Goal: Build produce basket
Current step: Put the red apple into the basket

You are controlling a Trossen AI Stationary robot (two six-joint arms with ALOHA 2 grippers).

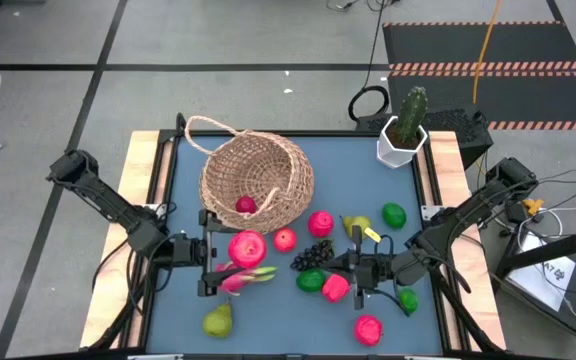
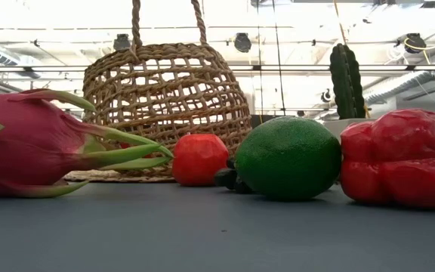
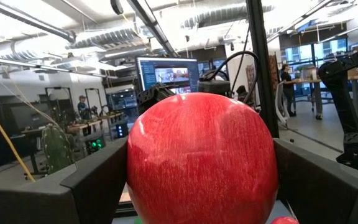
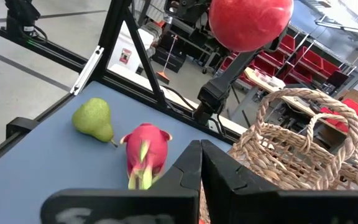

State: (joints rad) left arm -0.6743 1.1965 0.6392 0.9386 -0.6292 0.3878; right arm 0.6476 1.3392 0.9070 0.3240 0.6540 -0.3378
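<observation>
**Left gripper clamped on red apple above the counter**

High view: left gripper (image 1: pixel 230 250) holds a big red apple (image 1: pixel 247 246) between wide-set fingers, high above the pink dragon fruit (image 1: pixel 240 279). The wicker basket (image 1: pixel 258 175) stands upright toward the counter's far edge, one red fruit (image 1: pixel 245 205) inside. Right gripper (image 1: pixel 346 268), fingers pressed together and holding nothing, hovers well above the grape bunch (image 1: pixel 315 253), a lime (image 1: pixel 310 281) and a red pepper (image 1: pixel 335 287). A pear (image 1: pixel 218 320) lies near the front edge.

Low view: dragon fruit, small red fruit (image 2: pixel 199 159), lime and pepper in a row on the counter (image 2: pixel 217 234), basket behind.

Left wrist view: apple fills the gap between both fingers.

Right wrist view: apple raised off the counter; pear and dragon fruit below, basket beside.
</observation>
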